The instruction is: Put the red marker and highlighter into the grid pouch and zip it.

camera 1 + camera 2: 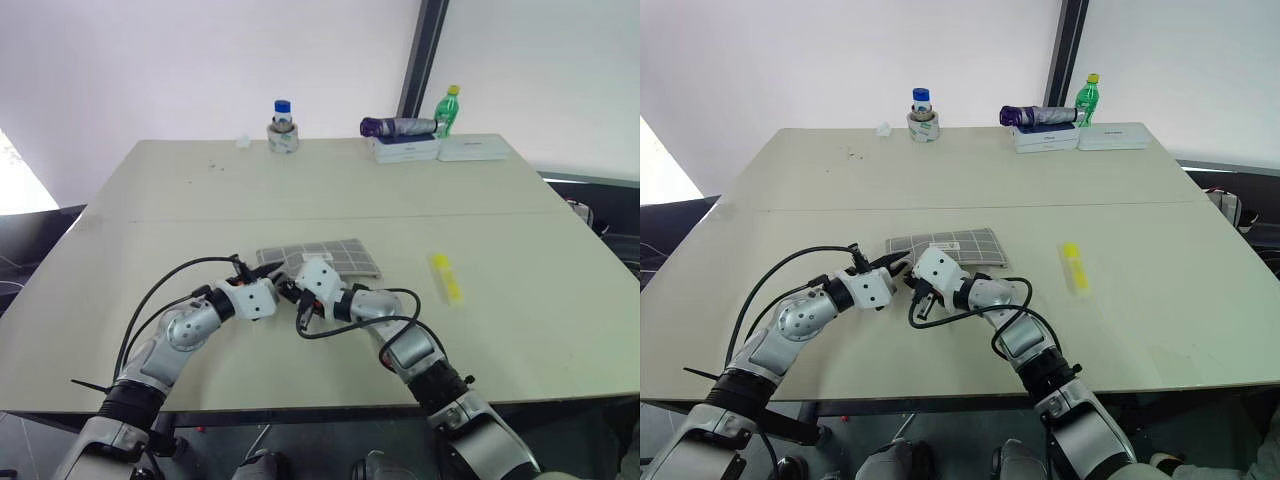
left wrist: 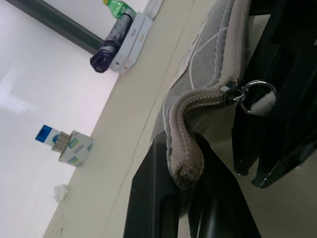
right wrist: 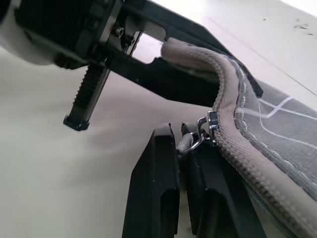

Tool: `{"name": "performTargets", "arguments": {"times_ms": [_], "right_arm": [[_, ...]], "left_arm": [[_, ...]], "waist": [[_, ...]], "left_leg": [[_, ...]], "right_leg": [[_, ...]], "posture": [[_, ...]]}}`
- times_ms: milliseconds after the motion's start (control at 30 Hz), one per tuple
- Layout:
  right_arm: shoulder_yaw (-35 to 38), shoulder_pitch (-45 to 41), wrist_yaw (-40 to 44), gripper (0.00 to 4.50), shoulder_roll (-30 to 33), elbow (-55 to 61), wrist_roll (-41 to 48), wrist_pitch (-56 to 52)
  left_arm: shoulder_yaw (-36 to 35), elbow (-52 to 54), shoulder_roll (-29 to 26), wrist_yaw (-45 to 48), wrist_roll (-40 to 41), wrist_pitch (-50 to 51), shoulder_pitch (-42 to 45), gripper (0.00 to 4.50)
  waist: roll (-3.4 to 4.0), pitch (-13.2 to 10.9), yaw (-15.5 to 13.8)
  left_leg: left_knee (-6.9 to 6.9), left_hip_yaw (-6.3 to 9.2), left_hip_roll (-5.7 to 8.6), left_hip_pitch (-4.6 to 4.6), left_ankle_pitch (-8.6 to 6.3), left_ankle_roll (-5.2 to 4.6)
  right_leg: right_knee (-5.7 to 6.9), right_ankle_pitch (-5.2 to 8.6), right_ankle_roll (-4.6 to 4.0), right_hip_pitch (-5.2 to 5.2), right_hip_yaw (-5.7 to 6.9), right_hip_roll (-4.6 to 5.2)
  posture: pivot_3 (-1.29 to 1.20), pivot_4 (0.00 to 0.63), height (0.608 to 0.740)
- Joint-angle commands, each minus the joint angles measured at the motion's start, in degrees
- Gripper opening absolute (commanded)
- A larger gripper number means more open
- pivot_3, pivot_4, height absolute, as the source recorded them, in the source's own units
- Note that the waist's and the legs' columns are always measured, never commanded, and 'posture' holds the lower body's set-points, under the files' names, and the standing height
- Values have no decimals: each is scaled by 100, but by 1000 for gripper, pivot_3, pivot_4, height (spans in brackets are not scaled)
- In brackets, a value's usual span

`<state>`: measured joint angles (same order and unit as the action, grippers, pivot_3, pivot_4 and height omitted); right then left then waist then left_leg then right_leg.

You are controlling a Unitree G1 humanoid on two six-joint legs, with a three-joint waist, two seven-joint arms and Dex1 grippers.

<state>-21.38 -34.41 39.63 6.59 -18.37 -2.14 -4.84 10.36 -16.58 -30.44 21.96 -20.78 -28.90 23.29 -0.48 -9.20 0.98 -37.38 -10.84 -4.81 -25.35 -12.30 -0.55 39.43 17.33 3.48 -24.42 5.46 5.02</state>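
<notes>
Grid pouch (image 1: 322, 256) lies flat on the tabletop (image 1: 300, 185), near the middle of the near half. Both arms meet at its near left corner: left gripper (image 1: 272, 291) comes in from the left, right gripper (image 1: 292, 290) from the right, the two almost touching. Highlighter (image 1: 447, 277) lies alone on the tabletop, well to the right of the pouch. At the far edge stand a blue-capped jar (image 1: 283, 127), a green bottle (image 1: 448, 111), a folded purple umbrella (image 1: 398, 126) and white boxes (image 1: 437, 149).

Left wrist view: the left jaws are pressed together on the pouch's fabric end tab (image 2: 184, 148), lifting that corner. The zipper pull ring (image 2: 253, 94) hangs just beside, at the black fingers of the other gripper.

Right wrist view: the right jaws pinch the small white tag of the zipper pull (image 3: 190, 141), with the slider at the corner end of the zipper. The marker cannot be made out.
</notes>
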Motion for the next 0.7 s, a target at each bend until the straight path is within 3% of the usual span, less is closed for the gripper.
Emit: {"name": "performTargets", "arguments": {"times_ms": [33, 467, 633, 700], "right_arm": [[-231, -186, 333, 38, -402, 319, 216, 224], [194, -160, 513, 38, -181, 235, 286, -7], [229, -92, 628, 38, -195, 387, 377, 12], [345, -64, 756, 827, -176, 514, 575, -104]], "left_arm": [[1, 194, 34, -87, -17, -4, 114, 0], [43, 544, -322, 52, -78, -317, -217, 0], [-117, 537, -111, 1, 235, 4, -194, 0], [-162, 561, -51, 1, 311, 84, -198, 0]], "waist": [[0, 0, 5], [0, 0, 3], [0, 0, 7], [0, 0, 9]], "left_leg": [[0, 0, 0, 0, 0, 0], [1, 1, -3, 0, 0, 0], [2, 1, -2, 0, -1, 0], [2, 1, -3, 0, 0, 0]], "right_leg": [[0, 0, 0, 0, 0, 0], [0, 0, 0, -1, 0, 1], [0, 0, 0, -1, 0, 1], [0, 0, 0, -1, 0, 0]], "posture": [[0, 150, 740], [0, 150, 740], [0, 150, 740], [0, 150, 740]]}}
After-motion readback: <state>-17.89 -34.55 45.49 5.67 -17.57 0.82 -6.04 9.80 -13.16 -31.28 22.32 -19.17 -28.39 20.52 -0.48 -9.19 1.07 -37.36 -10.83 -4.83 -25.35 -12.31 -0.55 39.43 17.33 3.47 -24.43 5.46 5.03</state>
